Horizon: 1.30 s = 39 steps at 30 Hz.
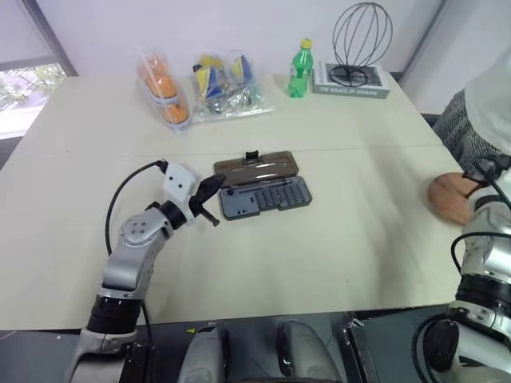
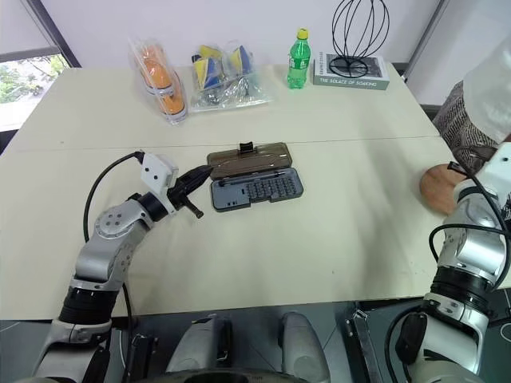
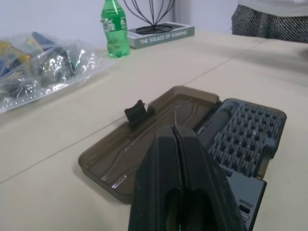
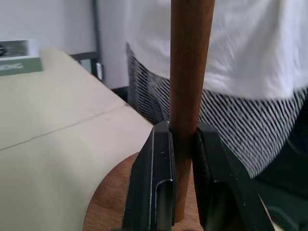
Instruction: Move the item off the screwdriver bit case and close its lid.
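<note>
The screwdriver bit case (image 1: 265, 197) lies open in the middle of the table, rows of bits showing. Its smoky brown lid (image 1: 257, 167) lies flat behind it, latch tab (image 3: 136, 111) pointing up. My left gripper (image 1: 211, 191) is shut and empty, level, just off the case's left end. The item, a reddish-brown wooden stand, is at the table's right edge. My right gripper (image 4: 183, 139) is shut on its thin rod (image 4: 190, 62) well above the round base (image 1: 453, 197). I cannot tell whether the base touches the table.
A person in a white top and striped garment (image 1: 479, 120) stands close behind the stand, at the right edge. Along the far side are a green bottle (image 1: 299, 69), a book (image 1: 351, 81) under a black wire sphere (image 1: 361, 36), and plastic bags (image 1: 196, 86).
</note>
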Available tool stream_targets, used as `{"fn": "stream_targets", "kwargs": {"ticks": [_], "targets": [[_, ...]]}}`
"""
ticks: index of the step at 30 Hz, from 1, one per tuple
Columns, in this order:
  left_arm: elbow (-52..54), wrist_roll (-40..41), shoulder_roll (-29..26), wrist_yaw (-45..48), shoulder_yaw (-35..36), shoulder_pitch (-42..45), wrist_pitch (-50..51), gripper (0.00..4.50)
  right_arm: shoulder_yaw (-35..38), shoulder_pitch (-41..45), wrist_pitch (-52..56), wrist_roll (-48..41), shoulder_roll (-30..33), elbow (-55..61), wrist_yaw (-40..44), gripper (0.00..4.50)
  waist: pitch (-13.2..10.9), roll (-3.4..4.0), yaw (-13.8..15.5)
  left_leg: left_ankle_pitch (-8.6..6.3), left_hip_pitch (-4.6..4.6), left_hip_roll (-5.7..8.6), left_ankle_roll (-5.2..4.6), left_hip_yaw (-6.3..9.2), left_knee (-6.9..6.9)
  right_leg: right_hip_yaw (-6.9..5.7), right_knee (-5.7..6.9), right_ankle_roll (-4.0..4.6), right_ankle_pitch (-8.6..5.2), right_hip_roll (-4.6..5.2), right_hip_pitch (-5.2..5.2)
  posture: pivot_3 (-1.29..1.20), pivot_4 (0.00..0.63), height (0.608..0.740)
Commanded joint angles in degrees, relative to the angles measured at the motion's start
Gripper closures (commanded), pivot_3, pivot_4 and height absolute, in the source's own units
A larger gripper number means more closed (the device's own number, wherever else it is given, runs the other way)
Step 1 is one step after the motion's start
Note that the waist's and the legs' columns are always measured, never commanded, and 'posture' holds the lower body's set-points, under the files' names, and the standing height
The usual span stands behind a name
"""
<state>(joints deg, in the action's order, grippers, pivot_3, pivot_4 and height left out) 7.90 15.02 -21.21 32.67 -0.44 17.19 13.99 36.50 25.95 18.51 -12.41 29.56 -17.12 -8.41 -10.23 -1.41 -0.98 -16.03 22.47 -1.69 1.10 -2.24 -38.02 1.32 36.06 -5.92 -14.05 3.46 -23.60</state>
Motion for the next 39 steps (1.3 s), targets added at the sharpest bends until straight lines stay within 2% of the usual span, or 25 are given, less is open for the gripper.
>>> {"fn": "stream_targets", "kwargs": {"ticks": [1,12,21,27,33,36,39], "targets": [[1.6,-0.5,-0.4,0.3,0.2,0.5,-1.8,4.5,2.8,1.2,-1.5,-2.6,-0.5,0.9,-1.6,4.45,0.0,0.01,0.0,0.0,0.0,0.0,0.0,-0.01,0.0,0.01,0.0,0.0,0.0,0.0,0.0,0.0,0.15,0.74],[1.1,-1.4,-0.7,0.7,0.0,0.9,-2.2,4.5,1.0,-2.3,0.3,-3.9,-5.8,5.4,-3.8,4.45,0.0,0.05,-0.1,0.0,0.0,-0.05,0.0,-0.02,0.01,0.03,0.01,-0.01,0.0,-0.02,-0.02,0.0,0.15,0.74],[0.7,-2.2,-0.5,0.9,-0.3,1.2,-2.5,4.5,0.3,-4.0,2.2,-4.2,-6.3,7.8,-3.8,0.03,0.0,0.15,0.0,0.0,0.01,-0.06,-0.01,-0.06,0.01,0.08,0.01,0.0,0.0,-0.01,-0.05,0.0,0.15,0.74],[1.1,-2.2,-0.5,0.9,-0.4,0.8,-2.5,4.5,0.4,-8.3,9.6,-6.3,-7.3,17.3,-3.9,0.03,0.0,0.16,0.1,-0.01,0.03,-0.07,-0.02,-0.07,0.02,0.07,0.0,0.0,0.0,-0.01,-0.07,0.0,0.15,0.74],[1.0,-1.9,-1.6,1.1,0.8,0.5,-2.4,4.5,-5.8,-15.7,26.3,-11.1,-10.4,37.5,-2.9,0.03,0.0,0.19,-0.2,-0.01,0.03,-0.13,-0.02,0.09,0.03,0.1,0.03,0.02,-0.01,-0.04,-0.12,0.0,0.15,0.74],[-0.3,-1.8,-2.0,0.9,1.4,1.4,-2.7,4.5,-12.8,-14.8,34.8,-13.5,-9.5,45.9,-0.5,0.03,0.0,0.23,-0.2,-0.01,0.03,-0.13,-0.02,0.08,0.03,0.12,0.06,0.14,-0.08,-0.04,-0.16,0.0,0.15,0.74],[-1.7,-1.9,-2.0,0.8,1.5,2.6,-3.0,4.5,-16.7,-10.7,36.4,-13.3,-7.0,46.4,2.9,0.03,0.0,0.24,0.0,-0.01,0.04,-0.12,-0.02,0.1,0.03,0.11,0.05,0.16,-0.09,-0.05,-0.17,0.0,0.15,0.74]]}}
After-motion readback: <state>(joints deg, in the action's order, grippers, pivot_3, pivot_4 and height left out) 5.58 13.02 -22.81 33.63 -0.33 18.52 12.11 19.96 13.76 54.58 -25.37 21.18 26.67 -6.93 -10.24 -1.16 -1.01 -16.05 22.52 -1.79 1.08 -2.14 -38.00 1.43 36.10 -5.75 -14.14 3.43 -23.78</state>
